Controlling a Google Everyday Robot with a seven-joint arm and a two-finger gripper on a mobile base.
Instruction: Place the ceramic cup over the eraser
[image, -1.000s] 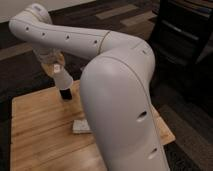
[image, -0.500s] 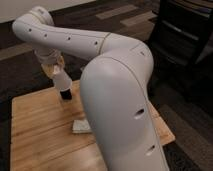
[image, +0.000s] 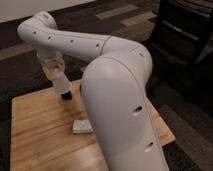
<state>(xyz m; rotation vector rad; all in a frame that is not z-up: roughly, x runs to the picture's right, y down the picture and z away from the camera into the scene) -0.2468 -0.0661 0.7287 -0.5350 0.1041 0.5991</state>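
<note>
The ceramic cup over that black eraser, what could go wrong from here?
1. The ceramic cup hangs tilted in the tool just above the eraser; its rim may clip the small block and tip it.
2. Both sit near the far edge of the wooden table, so a nudged eraser could slide off.
3. The arm hides much of the table, so alignment is hard to check.

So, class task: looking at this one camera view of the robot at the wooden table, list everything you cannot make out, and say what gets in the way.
- Gripper: at the table's far edge, too blurred to separate from the white cup.
- Eraser: only a dark bit shows below the cup; whether the cup touches it is unclear.
- Grey pad: right end hidden behind the arm.
- Table: middle covered by the arm, near side cut by the bottom edge.
</note>
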